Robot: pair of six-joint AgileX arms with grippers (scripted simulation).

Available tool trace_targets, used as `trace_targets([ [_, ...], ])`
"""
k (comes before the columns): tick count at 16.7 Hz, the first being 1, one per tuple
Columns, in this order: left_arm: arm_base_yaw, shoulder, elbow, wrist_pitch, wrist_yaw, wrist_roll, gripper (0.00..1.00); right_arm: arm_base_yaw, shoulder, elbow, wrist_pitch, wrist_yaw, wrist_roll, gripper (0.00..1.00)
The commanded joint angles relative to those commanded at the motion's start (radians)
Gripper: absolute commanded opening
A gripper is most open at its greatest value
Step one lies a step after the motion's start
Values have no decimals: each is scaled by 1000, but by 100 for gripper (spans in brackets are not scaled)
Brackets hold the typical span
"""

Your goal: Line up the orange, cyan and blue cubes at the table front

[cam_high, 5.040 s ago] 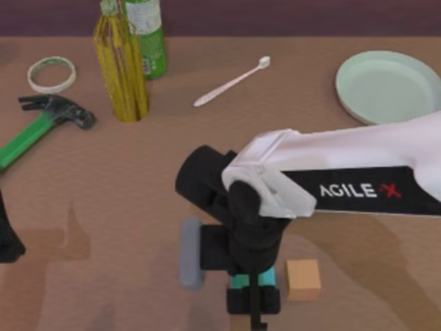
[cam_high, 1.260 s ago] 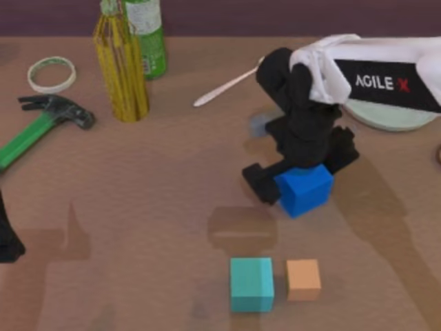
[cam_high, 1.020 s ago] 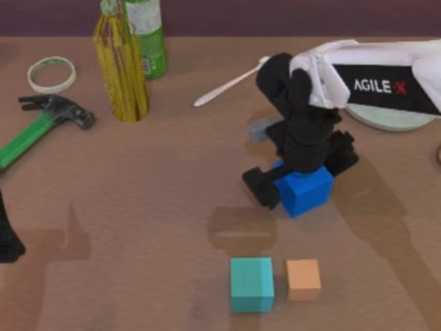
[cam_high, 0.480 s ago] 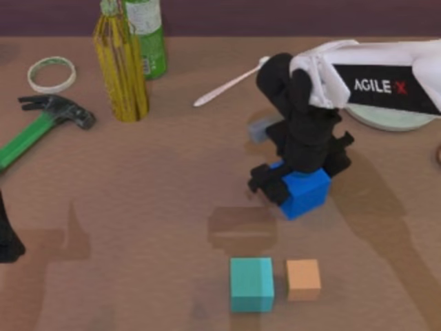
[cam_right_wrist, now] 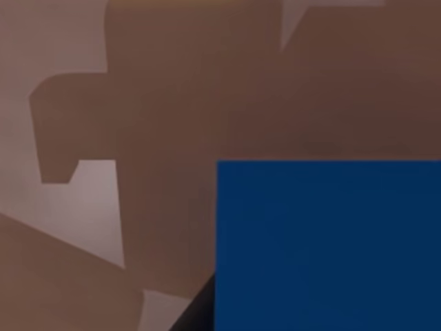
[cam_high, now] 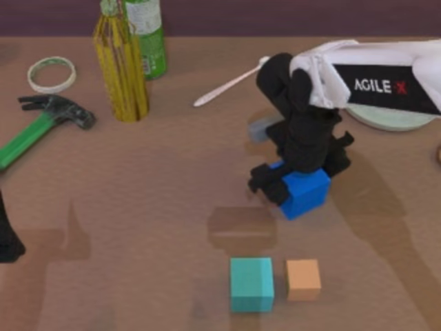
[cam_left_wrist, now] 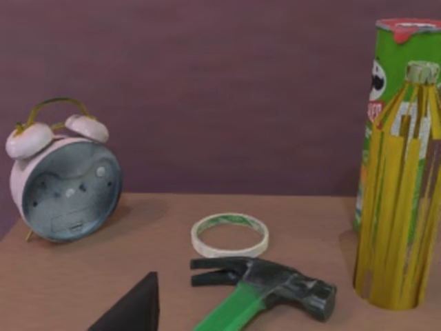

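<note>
My right hand (cam_high: 298, 181) is down on the blue cube (cam_high: 304, 194), a bit right of the tabletop's (cam_high: 172, 172) middle, and from above the black fingers look clamped against its sides, so I'm calling it gripped. The arm's bulk covers most of the cube's top there. The right wrist view gives what the top view can't: the cube (cam_right_wrist: 328, 245) fills one corner as a flat dark-blue face with bare tabletop (cam_right_wrist: 172, 83) and blocky shadows beyond, though the fingers themselves barely show in it.

The cyan cube (cam_high: 251, 283) and orange cube (cam_high: 303, 279) sit side by side at the front edge, cyan on the left, a small gap between them. The blue one is well back from that pair.

My left arm (cam_high: 8, 234) is parked at the far left edge; can't tell what its hand is doing. Its wrist view picks up an alarm clock (cam_left_wrist: 63, 178) that the top view doesn't show at all, plus the tape roll (cam_left_wrist: 229, 234), hammer (cam_left_wrist: 265, 293), yellow bottle (cam_left_wrist: 400, 207) and green can (cam_left_wrist: 386, 76). From above there's also a toothbrush (cam_high: 231, 81) and a pale plate (cam_high: 386, 117) at back right.
</note>
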Motion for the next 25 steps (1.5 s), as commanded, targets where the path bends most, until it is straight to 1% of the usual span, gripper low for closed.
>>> trace_targets([
  [7,0,0,0,0,0,0,100,1,-10,4,-6,0,1,0],
  [9,0,0,0,0,0,0,100,4,-21,27,-42,0,-1,0],
  [15,0,0,0,0,0,0,100,10,-86,134,-216,-1,-2,0],
  [21,0,0,0,0,0,0,100,7,-89,142,-227,-1,2,0],
  [23,0,0,0,0,0,0,100,28,-82,154,-235,-1,36,0],
  [25,0,0,0,0,0,0,100,73,-69,177,-249,0,113,0],
])
